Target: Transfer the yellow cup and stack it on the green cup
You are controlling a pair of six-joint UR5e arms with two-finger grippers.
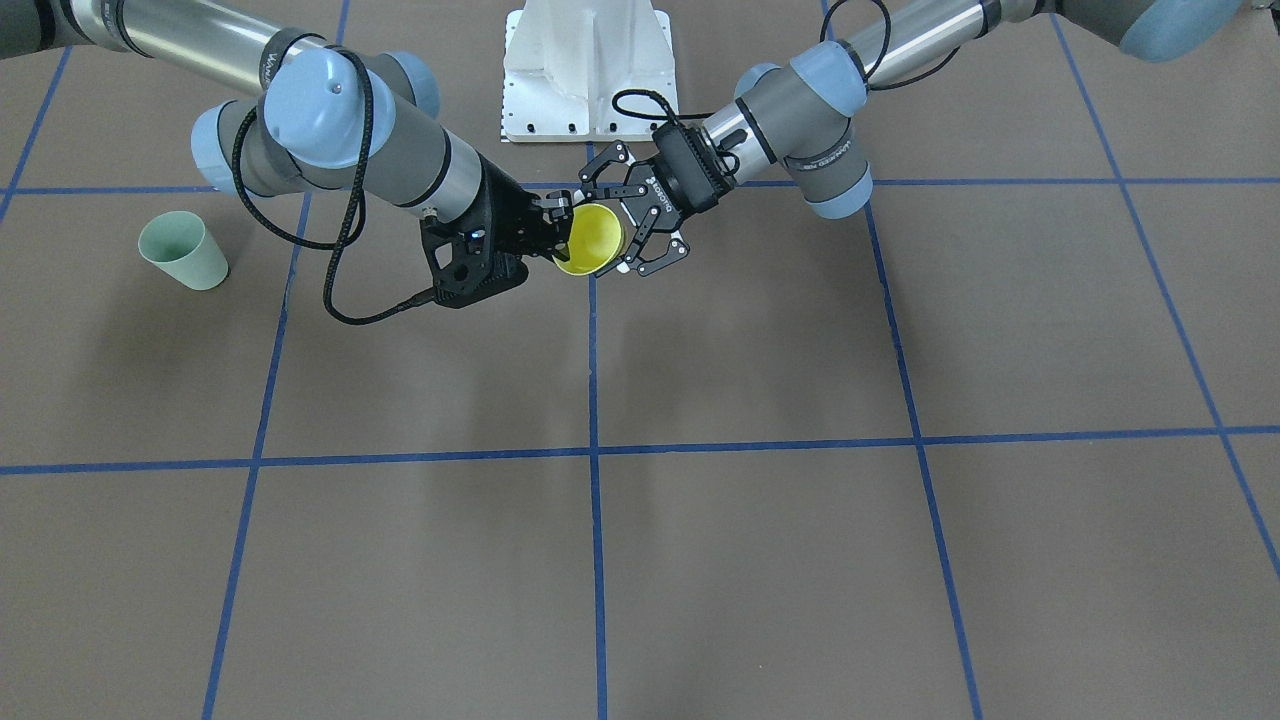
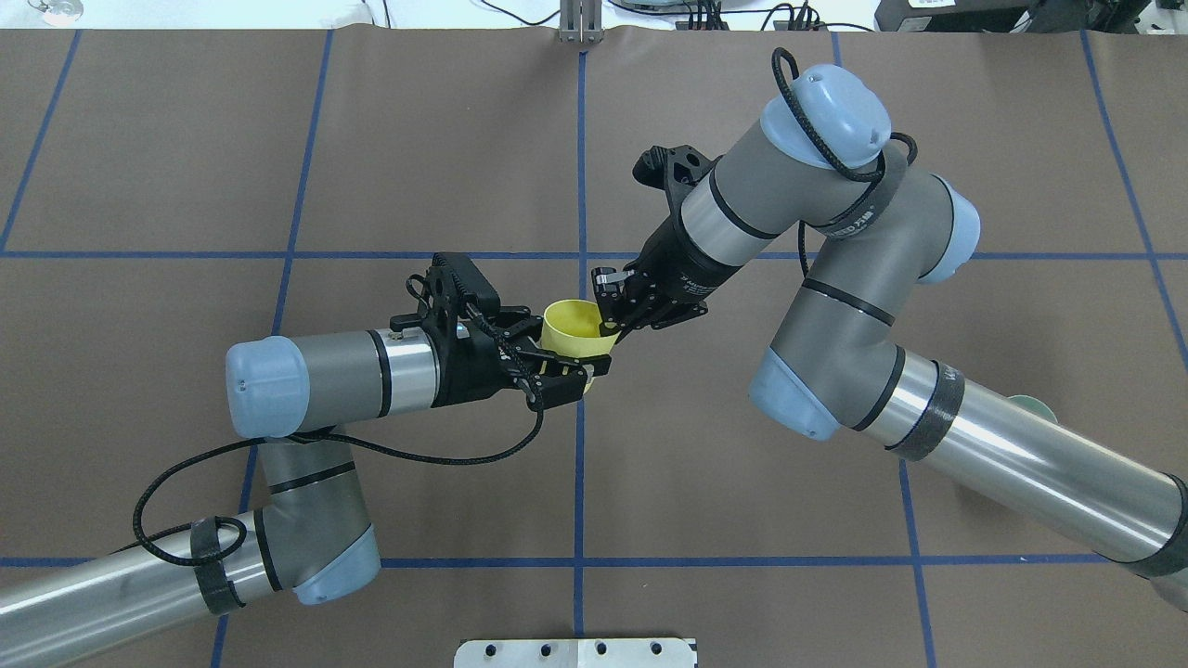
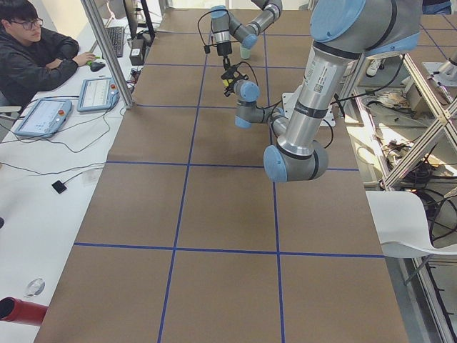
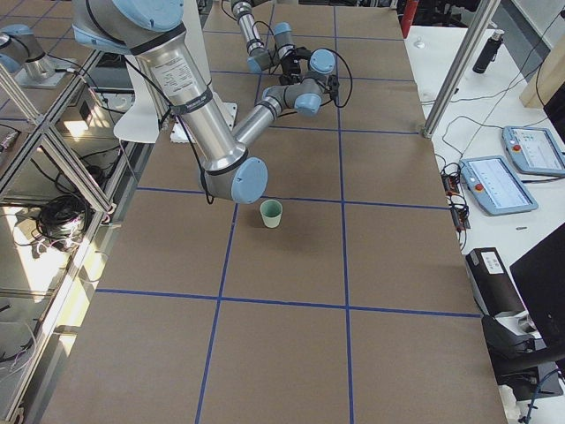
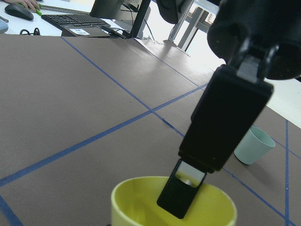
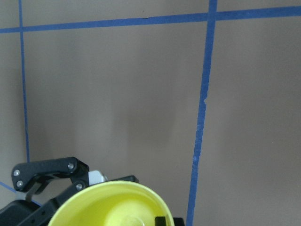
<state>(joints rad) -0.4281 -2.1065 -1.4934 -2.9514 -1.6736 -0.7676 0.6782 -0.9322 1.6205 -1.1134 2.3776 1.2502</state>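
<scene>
The yellow cup hangs tilted above the table's middle, near the robot base. My right gripper is shut on its rim, with one finger inside the cup, as the left wrist view shows. My left gripper holds the cup too, its fingers closed on either side of the cup's body. The cup's rim also shows in the overhead view and the right wrist view. The green cup stands upright on the table on my right side, apart from both grippers, and shows in the exterior right view.
The brown table is marked with blue tape lines. The white robot base plate lies just behind the grippers. A seated operator and control tablets are beyond the table's far edge. The right arm's forearm partly hides the green cup in the overhead view.
</scene>
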